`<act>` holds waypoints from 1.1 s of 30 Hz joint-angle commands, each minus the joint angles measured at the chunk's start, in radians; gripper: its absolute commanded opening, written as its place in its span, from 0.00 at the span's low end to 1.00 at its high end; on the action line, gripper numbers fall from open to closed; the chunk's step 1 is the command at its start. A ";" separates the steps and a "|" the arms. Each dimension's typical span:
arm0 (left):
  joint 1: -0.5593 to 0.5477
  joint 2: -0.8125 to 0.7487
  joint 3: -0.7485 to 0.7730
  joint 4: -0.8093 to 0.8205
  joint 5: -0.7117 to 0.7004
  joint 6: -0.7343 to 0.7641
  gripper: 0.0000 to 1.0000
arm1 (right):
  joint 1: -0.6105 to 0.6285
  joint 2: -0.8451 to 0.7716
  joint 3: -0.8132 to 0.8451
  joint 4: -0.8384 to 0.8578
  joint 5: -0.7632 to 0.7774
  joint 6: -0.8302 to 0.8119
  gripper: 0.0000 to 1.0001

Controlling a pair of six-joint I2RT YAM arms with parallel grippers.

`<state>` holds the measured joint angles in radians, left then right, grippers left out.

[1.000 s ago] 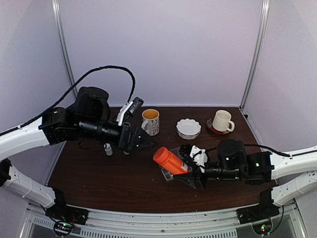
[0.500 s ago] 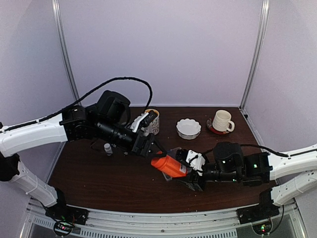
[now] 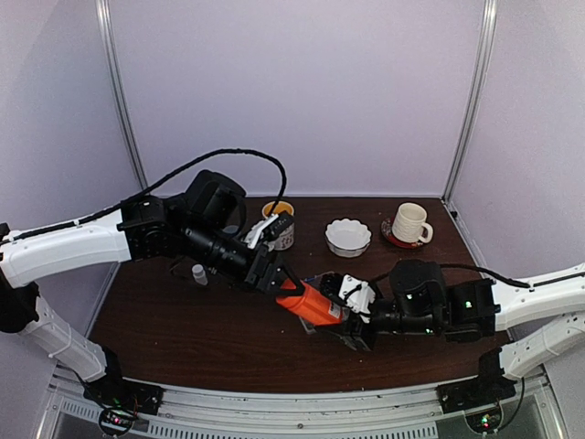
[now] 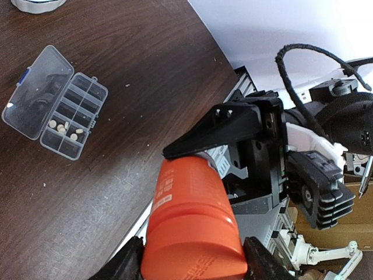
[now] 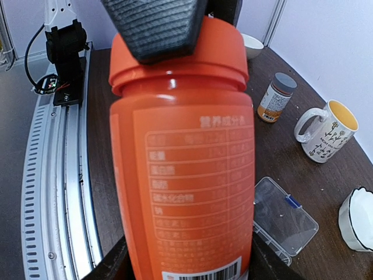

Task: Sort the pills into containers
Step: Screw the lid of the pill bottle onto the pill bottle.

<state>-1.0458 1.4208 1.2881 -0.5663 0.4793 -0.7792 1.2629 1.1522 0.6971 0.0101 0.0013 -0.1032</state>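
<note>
**Left gripper.** Your left gripper [image 4: 192,263] reaches in from the left and is closed on the cap end of the orange bottle [image 4: 189,224]. One finger [image 4: 125,265] lies against each side of the cap. In the right wrist view, one of those fingers [image 5: 157,26] lies flat across the cap.

**Right gripper.** Your right gripper [image 3: 351,321] comes in from the right and clamps the bottle's other end. The two arms hold the bottle above mid-table, cap end to the left.

**Box and pills.** Just far of the bottle, the clear box [image 4: 104,94] lies flat on the table [image 4: 145,70] with its lid [image 4: 35,87] swung open. Its compartments [image 4: 81,111] run in two rows. The pills [image 4: 63,126], pale and round, sit in a few neighbouring compartments of both rows.

**Surroundings.**
- A white bowl [image 3: 348,237] stands beyond the box.
- A patterned mug [image 5: 326,131] stands left of the bowl, partly behind your left wrist.
- A white cup [image 3: 410,222] on a saucer stands at the far right.
- A small bottle [image 3: 198,273] stands left of the mug, nearer you.
</note>
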 commanded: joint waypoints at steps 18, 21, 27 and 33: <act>-0.032 -0.098 -0.108 0.098 0.174 0.743 0.48 | -0.083 0.029 0.065 0.274 -0.786 0.390 0.00; -0.033 -0.090 -0.084 0.065 0.187 0.989 0.47 | -0.087 0.036 0.076 0.311 -0.836 0.437 0.00; -0.033 -0.074 -0.001 -0.065 0.181 1.319 0.40 | -0.091 0.023 0.061 0.378 -0.881 0.514 0.00; -0.024 -0.138 -0.030 0.055 0.050 1.247 0.94 | -0.090 0.002 0.095 0.168 -0.781 0.418 0.00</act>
<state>-1.0836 1.3209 1.2778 -0.6312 0.6647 0.4404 1.1660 1.1984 0.7189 0.1844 -0.7906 0.3695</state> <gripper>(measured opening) 0.812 0.573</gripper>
